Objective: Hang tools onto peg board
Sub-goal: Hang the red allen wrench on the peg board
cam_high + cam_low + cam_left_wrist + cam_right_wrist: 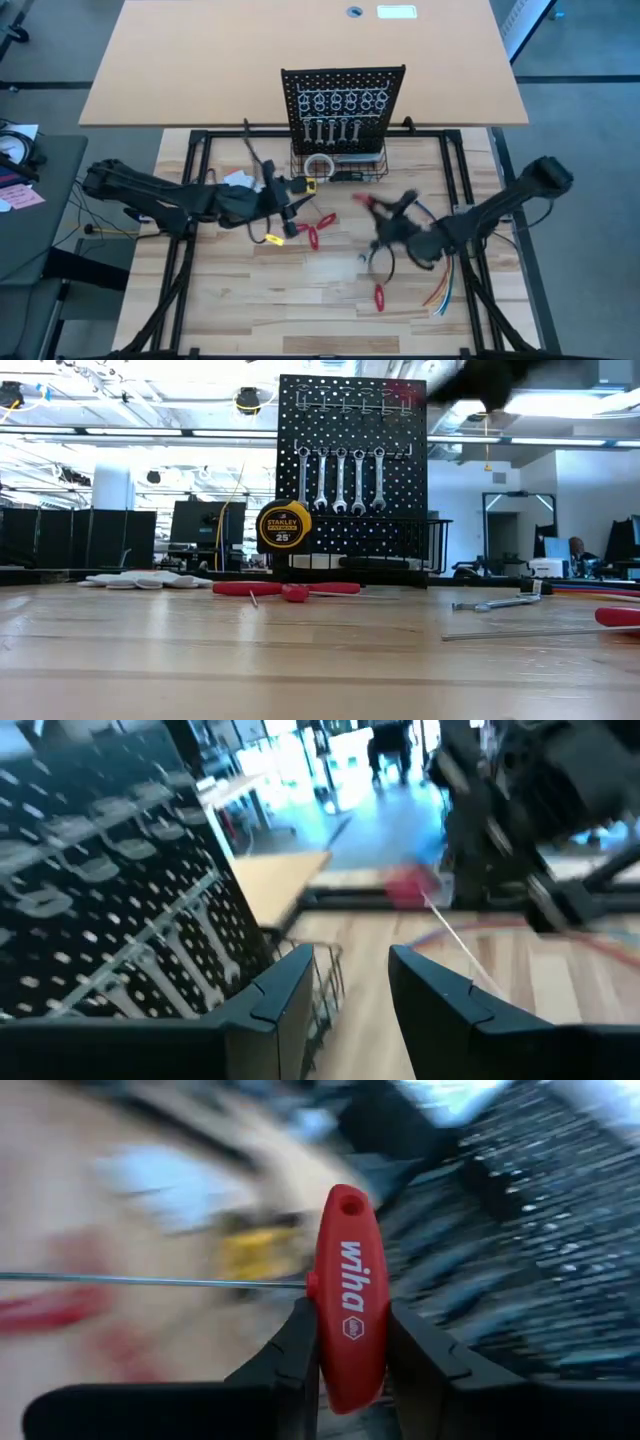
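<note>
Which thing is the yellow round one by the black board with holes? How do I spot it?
Find the upright black peg board at the back of the wooden table. At its foot, at the front of the wire basket's left end, is a tape measure. It is the only yellow, round thing there; the wrenches hanging above it are slim and silver.

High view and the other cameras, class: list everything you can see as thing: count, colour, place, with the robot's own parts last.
peg board: one, black, upright at the table's far edge
wrenches: five, silver, hanging on the peg board
tape measure: one, yellow and black, before the board's base
red tools on table: at least three, centre
glove: one, white, left in the low view
wires: one coloured bundle, right
left gripper: open, empty, near the board
right gripper: shut on red T-handle tool
</note>
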### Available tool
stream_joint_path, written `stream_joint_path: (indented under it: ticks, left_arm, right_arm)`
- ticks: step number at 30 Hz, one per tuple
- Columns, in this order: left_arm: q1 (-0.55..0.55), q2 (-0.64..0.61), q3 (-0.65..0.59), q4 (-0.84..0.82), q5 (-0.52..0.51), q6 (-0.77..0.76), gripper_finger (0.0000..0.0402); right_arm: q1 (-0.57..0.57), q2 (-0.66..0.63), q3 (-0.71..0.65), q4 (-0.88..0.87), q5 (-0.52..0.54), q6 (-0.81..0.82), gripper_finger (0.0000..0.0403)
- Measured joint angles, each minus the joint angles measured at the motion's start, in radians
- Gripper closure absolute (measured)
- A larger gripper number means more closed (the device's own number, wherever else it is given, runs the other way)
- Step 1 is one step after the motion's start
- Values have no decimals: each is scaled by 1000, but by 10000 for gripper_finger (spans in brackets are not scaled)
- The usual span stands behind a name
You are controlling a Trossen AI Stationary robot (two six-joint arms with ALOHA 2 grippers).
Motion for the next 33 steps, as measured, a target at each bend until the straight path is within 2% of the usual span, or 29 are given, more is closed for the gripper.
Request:
stream_joint_path:
  ticks: [2, 5, 13, 17, 21, 25, 33]
  left_arm:
    - [-8, -24, 1, -8, -2, 5, 272]
    - [-12, -30, 1, -38, -3, -1, 272]
    - [-4, -18, 0, -79, -30, 49, 272]
    - [-3, -21, 0, -76, -46, 78, 272]
    - [-3, -22, 0, -74, -46, 106, 272]
    - [-3, -22, 0, -51, -46, 124, 272]
    - [-3, -22, 0, -43, -45, 121, 272]
  right_arm:
    - [-41, -42, 82, 75, 50, -236, 315]
    - [-134, -74, 187, 134, 52, -499, 315]
    - [-463, -81, 427, 180, -86, -831, 315]
    - [-544, -80, 478, 172, -142, -981, 315]
    - [-569, -80, 481, 116, -171, -1056, 315]
    - [-575, -71, 480, -37, -176, -1005, 315]
    - [-638, -59, 479, 5, -192, -1009, 315]
